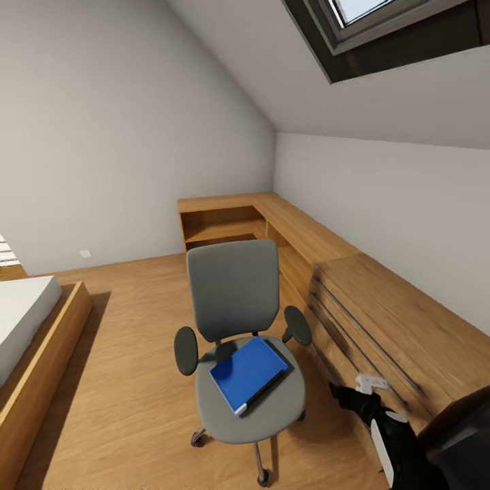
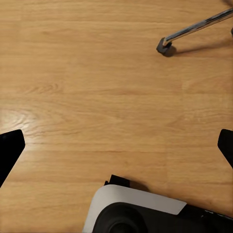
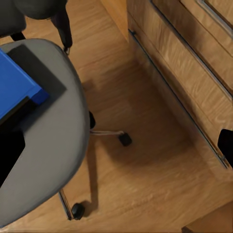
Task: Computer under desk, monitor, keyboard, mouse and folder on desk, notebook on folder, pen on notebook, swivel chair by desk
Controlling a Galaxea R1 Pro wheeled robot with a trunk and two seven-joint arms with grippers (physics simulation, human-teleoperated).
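The swivel chair is standing on the wooden floor between the bed and the light wooden drawer chest, its backrest facing the far corner. The folder is lying flat on the seat, angled, with a darker flat item showing beneath its lower edge; this is probably the notebook, though that cannot be confirmed.

The right gripper is hovering low between the chair seat and the chest. In the right wrist view its fingers are showing spread wide at the frame edges with nothing between them, looking down at the seat edge, a corner of the folder and the chair's castors. The left gripper is likewise standing wide open and empty, aimed at bare floor beside one chrome chair leg.

Judgement: the folder pickup is not yet begun.

Risks from here:
- The chair is on castors; a sideways push from the right arm during the reach is likely to roll or spin it, taking the folder out of reach.
- The folder is thin and flat; fingers closing on its edge may slide it off the seat, or lift the item beneath along with it.
- The right arm is working close to the chest front, so a wide swing may strike the drawers.
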